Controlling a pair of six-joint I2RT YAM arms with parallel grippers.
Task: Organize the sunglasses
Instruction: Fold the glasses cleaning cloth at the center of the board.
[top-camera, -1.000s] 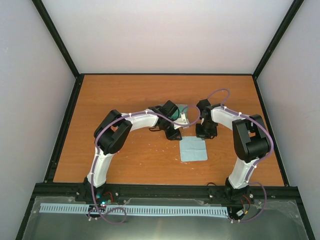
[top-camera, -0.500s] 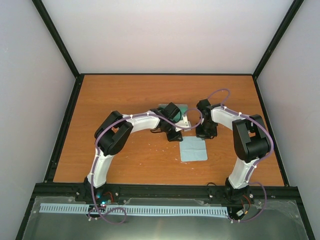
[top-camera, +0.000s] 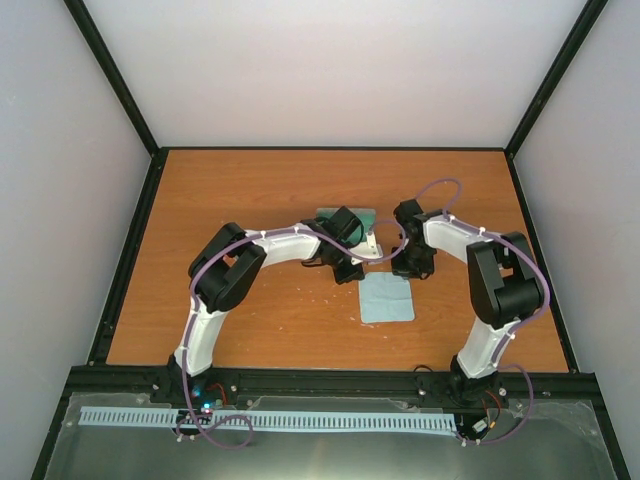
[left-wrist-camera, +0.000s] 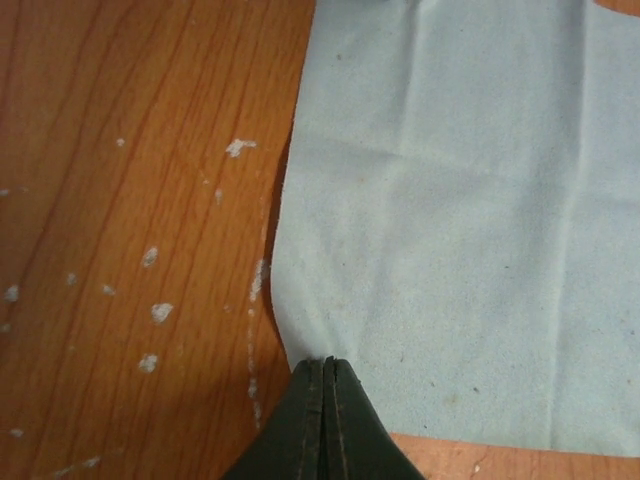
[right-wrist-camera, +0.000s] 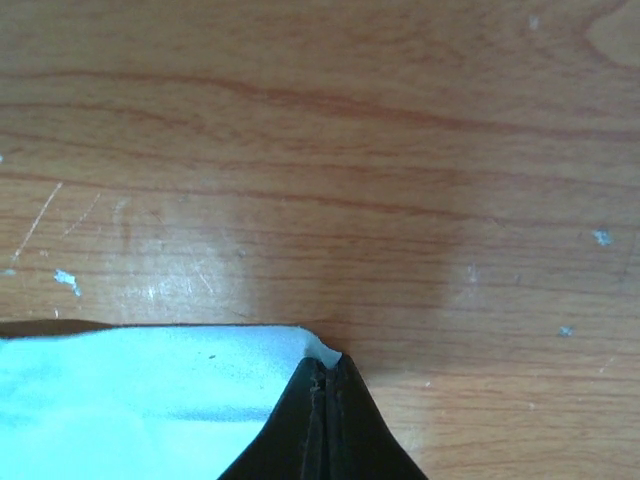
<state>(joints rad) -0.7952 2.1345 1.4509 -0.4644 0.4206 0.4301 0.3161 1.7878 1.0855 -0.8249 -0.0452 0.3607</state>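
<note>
I cannot find the sunglasses in any view; my guess is that they lie just beyond the cloth (top-camera: 387, 300), near the case (top-camera: 330, 213), hidden from every camera. My left gripper (left-wrist-camera: 325, 365) and my right gripper (right-wrist-camera: 325, 365) are each pressed together on only the very tip of one far corner of the cloth, so I judge that a lift or an uneven pull could let a corner slip free, or drag the cloth into whatever sits hidden beyond it. I count one cloth, one partly hidden case, two grippers and no sunglasses showing on the table (top-camera: 250, 190).
</note>
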